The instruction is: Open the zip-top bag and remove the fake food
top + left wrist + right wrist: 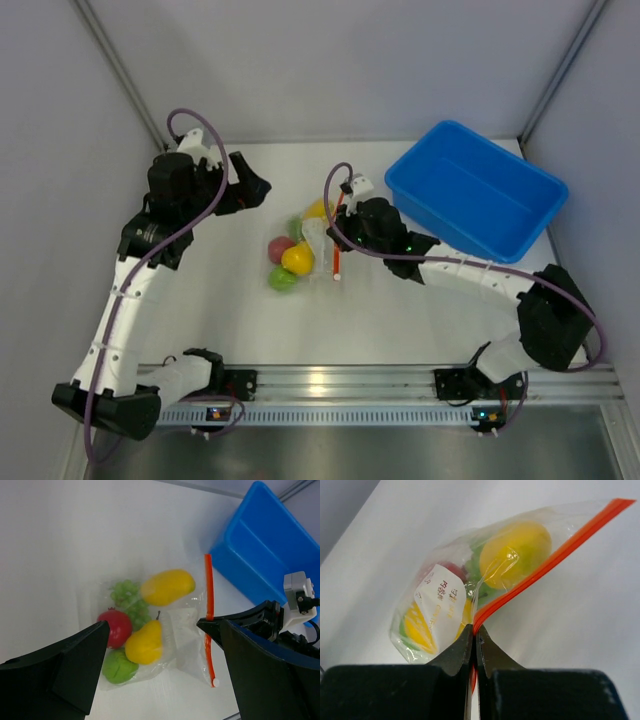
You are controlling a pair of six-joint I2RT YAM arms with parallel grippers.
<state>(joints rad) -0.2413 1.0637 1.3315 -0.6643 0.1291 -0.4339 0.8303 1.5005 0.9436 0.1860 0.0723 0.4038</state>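
Bright, even, diffuse light falls from above, and the white surface (250,330) carries only faint, soft shadows. Small highlights glint on the zip-top bag (440,600) and the fake food (167,586). In both wrist views the near dark jaws look slightly soft; the overhead view is sharp.

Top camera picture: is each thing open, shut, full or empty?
Small clear crinkly plastic bag, orange-red zip strip: zipped shut, fruit inside.
Glossy plastic fruits: in the bag.
Blue plastic bin: empty.
Left tool: open, empty.
Right tool: shut on the zip strip.
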